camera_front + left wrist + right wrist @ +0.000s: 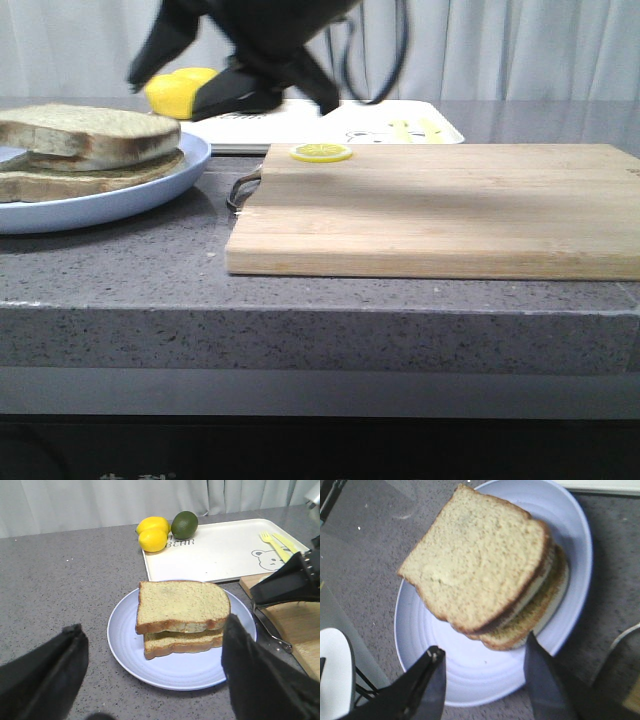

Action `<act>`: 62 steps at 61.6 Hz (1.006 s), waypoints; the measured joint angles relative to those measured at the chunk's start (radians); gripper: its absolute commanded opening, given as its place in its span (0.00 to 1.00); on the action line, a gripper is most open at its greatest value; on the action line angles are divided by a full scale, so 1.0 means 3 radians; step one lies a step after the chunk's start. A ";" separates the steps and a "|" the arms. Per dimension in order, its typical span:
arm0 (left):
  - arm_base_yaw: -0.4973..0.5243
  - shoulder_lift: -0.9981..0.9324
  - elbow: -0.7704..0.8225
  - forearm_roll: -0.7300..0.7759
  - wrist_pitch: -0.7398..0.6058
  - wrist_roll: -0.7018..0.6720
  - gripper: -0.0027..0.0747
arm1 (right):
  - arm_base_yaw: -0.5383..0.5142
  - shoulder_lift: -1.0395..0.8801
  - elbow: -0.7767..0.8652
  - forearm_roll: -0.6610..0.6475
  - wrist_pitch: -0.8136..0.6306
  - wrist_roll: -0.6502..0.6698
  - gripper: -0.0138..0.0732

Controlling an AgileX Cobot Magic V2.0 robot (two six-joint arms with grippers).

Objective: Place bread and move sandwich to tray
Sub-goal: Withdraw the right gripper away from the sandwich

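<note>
The black right hand [482,680] hangs open above the round pale blue plate [440,670]. The black left hand [150,675] is open too, low near the plate. The thick tan bread slice [480,555] tops the sandwich [182,617] at the table's [120,270] left edge. The flat white tray [220,550] lies toward the back edge.

The sandwich [182,618] is sitting on the pale blue plate [125,645], the bread [180,604] lying as its top slice; the left gripper [150,675] is hovering near with fingers spread wide (nothing between them); beyond, two lemons [152,533] and a green avocado [184,524] are resting at the tray [215,555] edge.
</note>
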 measured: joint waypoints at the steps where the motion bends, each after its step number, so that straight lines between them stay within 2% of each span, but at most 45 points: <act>1: 0.0000 0.0000 0.0000 0.0000 -0.0003 0.0000 0.74 | -0.0033 -0.0037 0.0013 -0.0073 0.0054 0.0000 0.60; 18: 0.0000 0.0000 0.0000 0.0005 -0.0003 0.0000 0.74 | -0.0351 -0.0935 0.0065 -0.1209 0.0931 0.0177 0.60; 36: 0.0000 0.0000 0.0000 0.0005 -0.0008 0.0000 0.74 | -0.0363 -0.2046 0.0079 -0.2801 0.1782 0.0982 0.60; 44: 0.0000 0.0000 0.0000 0.0005 -0.0008 0.0000 0.74 | -0.0363 -0.2471 0.0225 -0.3056 0.1883 0.1180 0.60; 62: 0.0000 0.0000 0.0000 0.0008 -0.0008 0.0000 0.74 | -0.0363 -0.3446 0.0902 -0.3085 0.1709 0.1238 0.60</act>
